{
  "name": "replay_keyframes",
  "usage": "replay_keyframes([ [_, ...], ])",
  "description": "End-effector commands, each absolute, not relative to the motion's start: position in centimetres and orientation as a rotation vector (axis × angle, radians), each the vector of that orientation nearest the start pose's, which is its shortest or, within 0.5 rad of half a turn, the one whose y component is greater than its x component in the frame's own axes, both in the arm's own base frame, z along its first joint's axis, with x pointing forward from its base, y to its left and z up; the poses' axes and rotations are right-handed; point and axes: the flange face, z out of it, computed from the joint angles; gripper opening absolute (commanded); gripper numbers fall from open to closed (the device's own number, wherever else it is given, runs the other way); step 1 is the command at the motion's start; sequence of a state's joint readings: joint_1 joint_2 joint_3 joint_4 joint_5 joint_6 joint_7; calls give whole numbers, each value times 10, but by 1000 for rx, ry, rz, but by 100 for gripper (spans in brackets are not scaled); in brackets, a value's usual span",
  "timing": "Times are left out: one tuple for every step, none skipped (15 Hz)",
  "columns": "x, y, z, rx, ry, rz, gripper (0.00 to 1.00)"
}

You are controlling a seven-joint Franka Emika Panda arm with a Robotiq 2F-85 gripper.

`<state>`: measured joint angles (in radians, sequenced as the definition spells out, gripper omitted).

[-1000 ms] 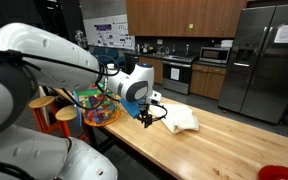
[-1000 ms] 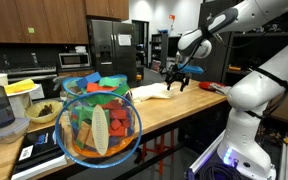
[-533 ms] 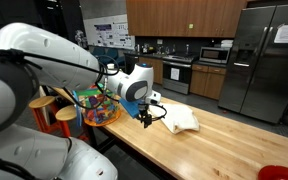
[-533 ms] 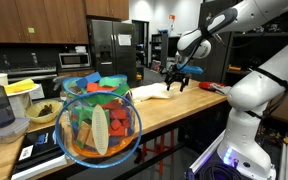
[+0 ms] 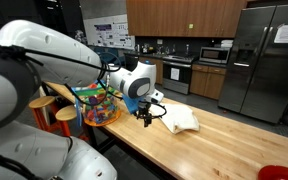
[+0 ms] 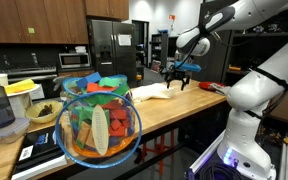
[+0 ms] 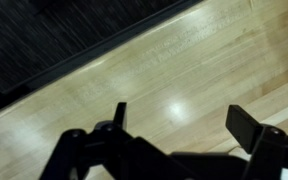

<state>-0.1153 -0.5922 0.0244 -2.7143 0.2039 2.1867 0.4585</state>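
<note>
**Open end effector poised over wooden table**

My end effector (image 5: pixel 144 117) hovers empty well above the bare wood of the table (image 7: pixel 194 60), its fingers (image 7: pixel 246 124) spread wide. A crumpled white cloth (image 5: pixel 180 120) lies just beside it. A bowl of colourful objects (image 5: pixel 97 110) sits near its opposite side.

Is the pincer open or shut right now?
Open: the pincer has its fingers wide apart over the wooden countertop, nothing between them.
</note>
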Motion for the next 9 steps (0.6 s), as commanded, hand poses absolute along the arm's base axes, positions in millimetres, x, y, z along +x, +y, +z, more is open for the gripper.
replay_keyframes([
  [364,-43,427,-2710,1117,-42,100],
  [366,-48,431,-2686,1132,-55,100],
  [369,-54,437,-2653,1146,-76,100],
  [372,-58,441,-2618,1177,-92,100],
  [375,-64,446,-2578,1211,-106,100],
  [378,-72,449,-2541,1248,-119,100],
  [380,-79,452,-2515,1276,-125,100],
  [383,-87,453,-2490,1309,-128,100],
  [385,-94,453,-2471,1334,-127,100],
])
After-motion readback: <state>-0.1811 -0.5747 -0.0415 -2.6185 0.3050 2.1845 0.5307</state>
